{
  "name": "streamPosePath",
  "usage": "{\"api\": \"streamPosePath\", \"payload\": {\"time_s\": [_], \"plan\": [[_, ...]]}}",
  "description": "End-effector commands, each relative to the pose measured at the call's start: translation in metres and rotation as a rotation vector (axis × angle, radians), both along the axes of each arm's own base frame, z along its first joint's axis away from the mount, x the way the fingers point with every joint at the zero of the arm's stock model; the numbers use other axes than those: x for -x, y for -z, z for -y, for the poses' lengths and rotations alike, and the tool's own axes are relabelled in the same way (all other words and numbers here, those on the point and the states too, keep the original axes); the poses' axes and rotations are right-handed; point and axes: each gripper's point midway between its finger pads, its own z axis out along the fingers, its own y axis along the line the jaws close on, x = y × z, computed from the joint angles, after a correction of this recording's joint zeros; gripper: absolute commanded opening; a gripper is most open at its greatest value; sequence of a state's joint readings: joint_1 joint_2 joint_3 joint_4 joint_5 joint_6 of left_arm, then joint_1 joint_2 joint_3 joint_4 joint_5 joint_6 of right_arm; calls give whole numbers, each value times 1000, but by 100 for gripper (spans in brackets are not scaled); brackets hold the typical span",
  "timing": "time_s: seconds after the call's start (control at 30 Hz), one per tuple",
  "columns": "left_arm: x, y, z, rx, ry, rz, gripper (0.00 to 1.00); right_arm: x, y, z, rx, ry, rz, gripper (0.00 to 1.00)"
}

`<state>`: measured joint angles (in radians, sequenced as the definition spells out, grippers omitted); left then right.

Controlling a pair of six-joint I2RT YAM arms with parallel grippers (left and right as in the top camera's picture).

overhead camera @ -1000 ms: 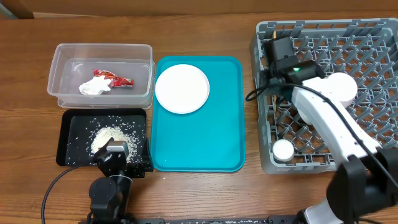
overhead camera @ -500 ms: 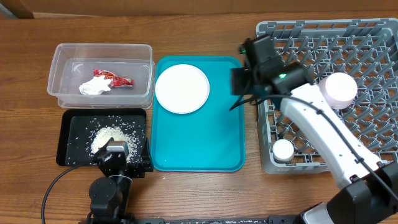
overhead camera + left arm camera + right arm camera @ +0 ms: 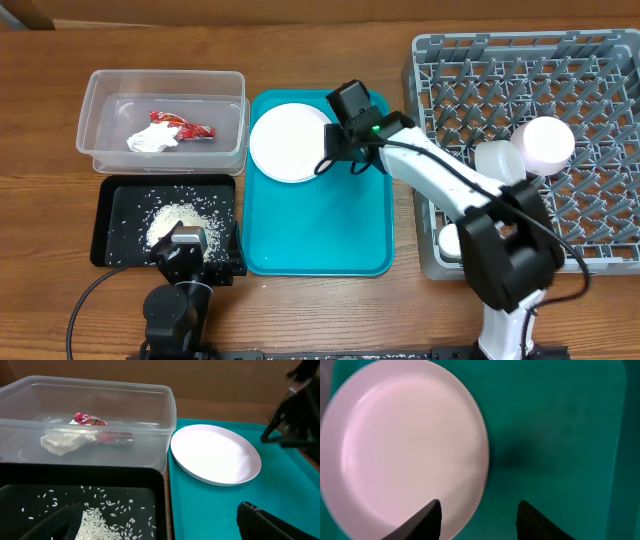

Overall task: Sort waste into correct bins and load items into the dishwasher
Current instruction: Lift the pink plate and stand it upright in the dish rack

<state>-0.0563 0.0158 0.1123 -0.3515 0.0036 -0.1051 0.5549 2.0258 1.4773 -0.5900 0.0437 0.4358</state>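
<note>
Right gripper hangs with its two fingers parted and nothing held. One tip is over the small white plate and the other over the bare teal tray, so the plate's rim lies under the gap and most of the plate spreads to one side. Past the plate stands the clear tub, which holds the red wrapper and white tissue, and the grey dish rack stands on the tray's opposite side.

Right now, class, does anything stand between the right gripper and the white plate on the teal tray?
Nothing visible does. The right gripper is open over the rim of the white plate, with one finger over the plate and the other over the bare teal tray.
</note>
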Motion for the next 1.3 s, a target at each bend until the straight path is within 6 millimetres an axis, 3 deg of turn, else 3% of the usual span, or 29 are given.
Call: {"api": "streamPosePath", "payload": {"time_s": [0.0,0.17,0.3,0.47,0.63,0.77,0.83,1.03,1.17,1.27], "plan": [[0,0,-4,11,-25,6,100,-4,20,1,-2,24,-24,46],[0,0,-4,11,-25,6,100,-1,46,0,14,18,-67,22],[0,0,-4,11,-25,6,100,2,41,2,20,19,-76,4],[0,0,-4,11,-25,6,100,1,0,7,0,27,-31,4],[0,0,-4,11,-25,6,100,1,-70,30,36,82,107,4],[0,0,-4,12,-25,6,100,10,-135,78,159,199,256,4],[0,0,-4,11,-25,6,100,19,-170,111,257,283,343,4],[0,1,-4,11,-25,5,100,56,-248,198,570,513,538,4],[0,0,-4,11,-25,6,100,77,-288,246,829,682,644,4],[0,1,-4,11,-25,5,100,79,-297,270,917,773,656,4]]}}
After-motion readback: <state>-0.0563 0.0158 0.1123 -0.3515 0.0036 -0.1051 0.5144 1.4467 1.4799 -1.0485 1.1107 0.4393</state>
